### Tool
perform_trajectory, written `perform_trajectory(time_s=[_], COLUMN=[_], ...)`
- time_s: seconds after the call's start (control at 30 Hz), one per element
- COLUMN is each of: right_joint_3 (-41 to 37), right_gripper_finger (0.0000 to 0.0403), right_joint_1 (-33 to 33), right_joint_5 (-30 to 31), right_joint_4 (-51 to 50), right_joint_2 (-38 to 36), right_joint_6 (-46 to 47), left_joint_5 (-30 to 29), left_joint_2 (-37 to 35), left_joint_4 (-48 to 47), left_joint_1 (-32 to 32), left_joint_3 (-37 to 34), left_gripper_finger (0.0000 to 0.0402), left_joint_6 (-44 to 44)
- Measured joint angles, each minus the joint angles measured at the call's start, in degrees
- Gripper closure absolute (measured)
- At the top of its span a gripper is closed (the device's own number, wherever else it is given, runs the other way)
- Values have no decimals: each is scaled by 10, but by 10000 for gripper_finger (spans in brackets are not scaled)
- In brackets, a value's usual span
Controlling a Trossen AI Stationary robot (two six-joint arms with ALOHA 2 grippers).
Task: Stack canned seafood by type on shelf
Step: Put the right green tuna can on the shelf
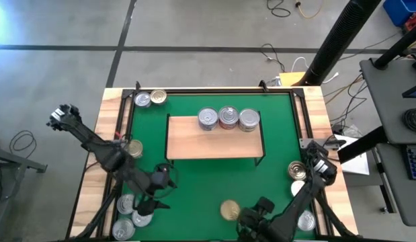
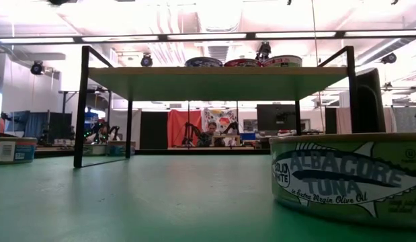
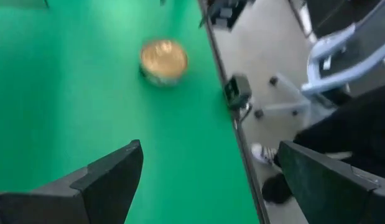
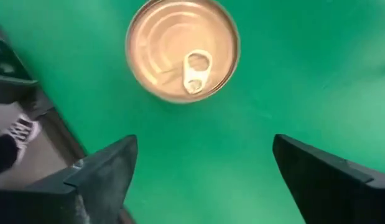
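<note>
From above, three round ringed tins (image 1: 228, 119) sit on the pale wood shelf (image 1: 214, 146) upper centre; level, a tuna tin (image 2: 349, 176) is cut off lower right; both wrist views show spread, empty tools, the right tool (image 4: 201, 177) near a gold tin (image 4: 183, 50).

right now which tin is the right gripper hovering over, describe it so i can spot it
Start at the green mat and go to its near edge, in front of the light-wood shelf. There a short round gold-lidded tin sits alone on the mat, just beyond the open right gripper. Unlike the silver tins around, its lid is gold with a pull ring, and no tin touches it.
</note>
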Motion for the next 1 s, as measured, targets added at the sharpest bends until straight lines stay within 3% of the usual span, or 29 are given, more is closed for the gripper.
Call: perform_trajectory(time_s=[0.13, 0.27, 0.4, 0.53, 0.67, 0.83, 1.0], right_joint_3=[-4, -14, -25, -26, -27, -45, -82], right_gripper_finger=[23, 23, 23, 23, 23, 23, 23], right_joint_1=[44, 86, 97, 94, 85, 85, 84], right_joint_5=[47, 108, 116, 113, 121, 134, 140], right_joint_4=[12, 10, 12, 21, 38, 51, 79], right_joint_2=[5, 17, 35, 38, 38, 37, 36], right_joint_6=[41, 73, 53, -1, 8, -16, -10], left_joint_5=[58, 42, 21, 18, 2, -60, -39], left_joint_2=[43, 86, 135, 188, 234, 255, 273], left_joint_4=[3, 5, 6, -13, -28, -22, 14], left_joint_1=[0, -9, -15, -14, -15, -9, 4], left_joint_3=[2, 11, 45, 98, 141, 143, 124], left_gripper_finger=[46, 46, 46, 46, 46, 46, 46], left_joint_6=[-95, -158, -157, -122, -55, 4, 72])
